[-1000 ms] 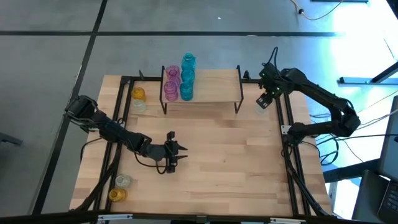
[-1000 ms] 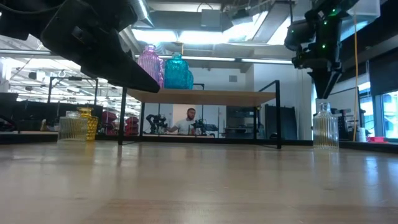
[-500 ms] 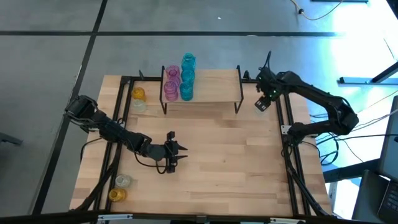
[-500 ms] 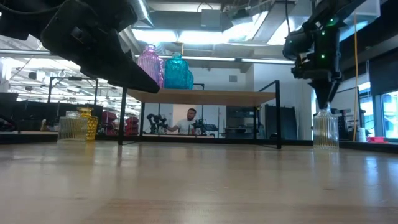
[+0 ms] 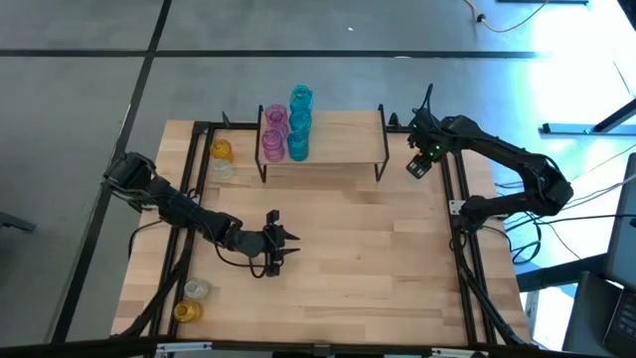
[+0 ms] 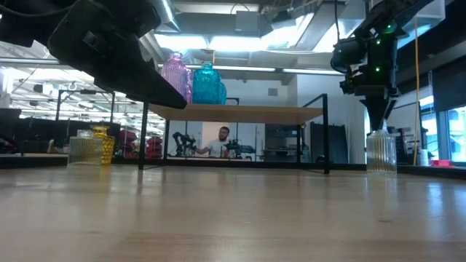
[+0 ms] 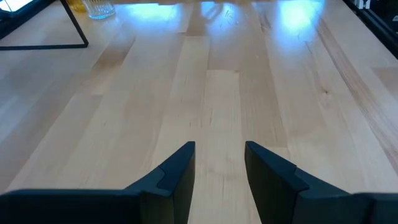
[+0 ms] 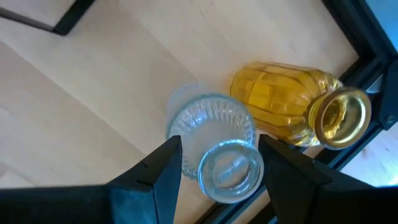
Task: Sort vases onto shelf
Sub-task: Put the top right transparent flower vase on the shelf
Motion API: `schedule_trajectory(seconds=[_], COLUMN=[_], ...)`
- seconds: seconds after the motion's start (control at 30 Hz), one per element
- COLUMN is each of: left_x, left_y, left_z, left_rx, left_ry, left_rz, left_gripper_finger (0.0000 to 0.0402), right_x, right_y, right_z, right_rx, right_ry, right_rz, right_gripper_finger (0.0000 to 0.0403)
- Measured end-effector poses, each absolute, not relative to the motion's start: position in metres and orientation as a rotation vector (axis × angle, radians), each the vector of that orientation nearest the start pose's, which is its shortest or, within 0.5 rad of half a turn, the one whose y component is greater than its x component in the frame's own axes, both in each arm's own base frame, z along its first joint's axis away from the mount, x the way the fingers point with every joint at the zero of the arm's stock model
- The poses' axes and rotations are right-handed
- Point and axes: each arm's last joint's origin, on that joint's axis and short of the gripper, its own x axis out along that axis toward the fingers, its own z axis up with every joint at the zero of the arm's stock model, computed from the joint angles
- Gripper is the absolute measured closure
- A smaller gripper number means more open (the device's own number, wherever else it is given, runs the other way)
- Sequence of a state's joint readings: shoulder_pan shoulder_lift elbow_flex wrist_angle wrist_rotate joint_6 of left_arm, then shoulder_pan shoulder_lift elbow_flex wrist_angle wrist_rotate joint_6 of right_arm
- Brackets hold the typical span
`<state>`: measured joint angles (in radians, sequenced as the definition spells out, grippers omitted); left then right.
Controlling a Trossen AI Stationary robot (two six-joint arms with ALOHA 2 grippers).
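I see right gripper (image 8: 219,163) above clear vase (image 8: 217,146), fingers spread either side of its neck, not touching. Amber vase (image 8: 292,112) just beside clear one, near table edge. Left gripper (image 7: 219,165) low over bare table (image 7: 236,93), fingers apart, empty. Shelf (image 5: 328,134) holds pink vases (image 5: 273,134) and teal vases (image 5: 299,121) at left end.

Your wooden table (image 5: 348,259) carries the shelf (image 5: 338,139) with pink and blue vases (image 5: 286,127) on top, plus yellow and clear vases near its corners.
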<state>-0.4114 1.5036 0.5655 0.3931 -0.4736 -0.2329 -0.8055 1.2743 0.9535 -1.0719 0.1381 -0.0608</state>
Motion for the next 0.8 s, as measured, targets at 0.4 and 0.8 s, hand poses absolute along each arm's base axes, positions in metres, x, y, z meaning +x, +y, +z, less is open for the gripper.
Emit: schedule_trajectory(seconds=[0.4,0.8], left_x=[0.2578,0.2578], left_y=[-0.0981,-0.0980], left_z=[0.1563,0.1563], left_rx=[0.005,0.005], left_ry=[0.481,0.481], left_rz=[0.117,0.118], left_gripper_finger=[0.0269,0.0269], right_x=[0.1434,0.1409], right_y=[-0.1546,-0.1518], right_z=[0.2415,0.2447], right_rx=[0.429,0.395], right_ry=[1.378,1.376], right_rz=[-0.733,-0.704], right_gripper_finger=[0.0281,0.0297])
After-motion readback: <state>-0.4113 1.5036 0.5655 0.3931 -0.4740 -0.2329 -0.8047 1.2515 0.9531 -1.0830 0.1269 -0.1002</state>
